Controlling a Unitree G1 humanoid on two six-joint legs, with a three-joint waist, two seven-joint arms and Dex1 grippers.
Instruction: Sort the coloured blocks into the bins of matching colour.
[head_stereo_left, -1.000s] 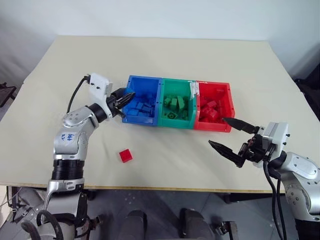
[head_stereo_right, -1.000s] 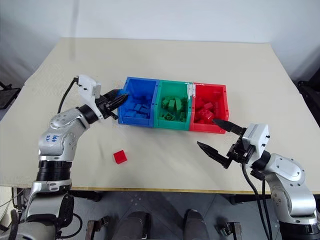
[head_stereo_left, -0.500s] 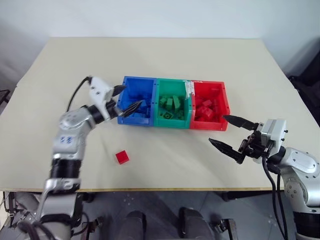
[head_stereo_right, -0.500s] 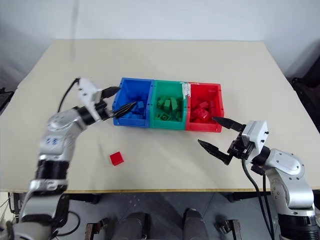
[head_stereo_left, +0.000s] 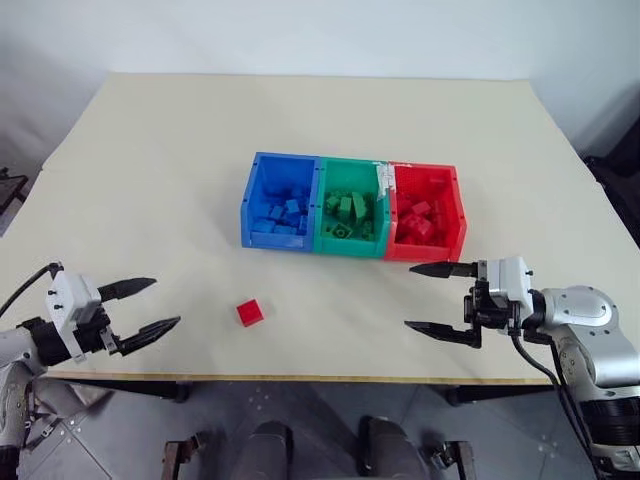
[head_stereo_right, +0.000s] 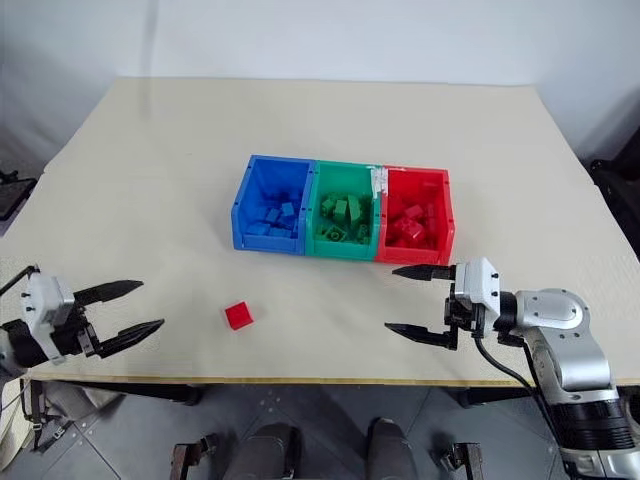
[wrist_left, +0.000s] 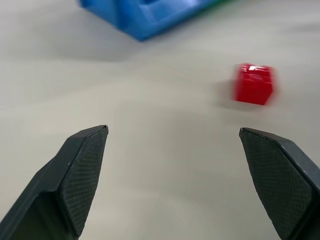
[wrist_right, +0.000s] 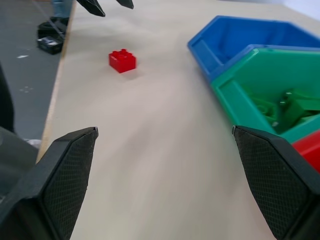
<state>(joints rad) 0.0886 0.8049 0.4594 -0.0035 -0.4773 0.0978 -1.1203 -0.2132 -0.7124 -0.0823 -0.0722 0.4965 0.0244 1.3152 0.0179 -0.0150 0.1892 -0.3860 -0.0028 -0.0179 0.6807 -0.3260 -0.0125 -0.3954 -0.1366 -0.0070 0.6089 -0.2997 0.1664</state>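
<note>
A lone red block (head_stereo_left: 250, 312) lay on the bare table (head_stereo_left: 150, 160), well in front of the blue bin (head_stereo_left: 281, 201) and apart from all three joined bins. The left gripper (head_stereo_left: 140, 305) hung at the table's near left edge, fingers spread and empty, the block off to its right. The right gripper (head_stereo_left: 438, 298) stood spread and empty before the red bin (head_stereo_left: 427, 212), pointing leftward toward the block.
</note>
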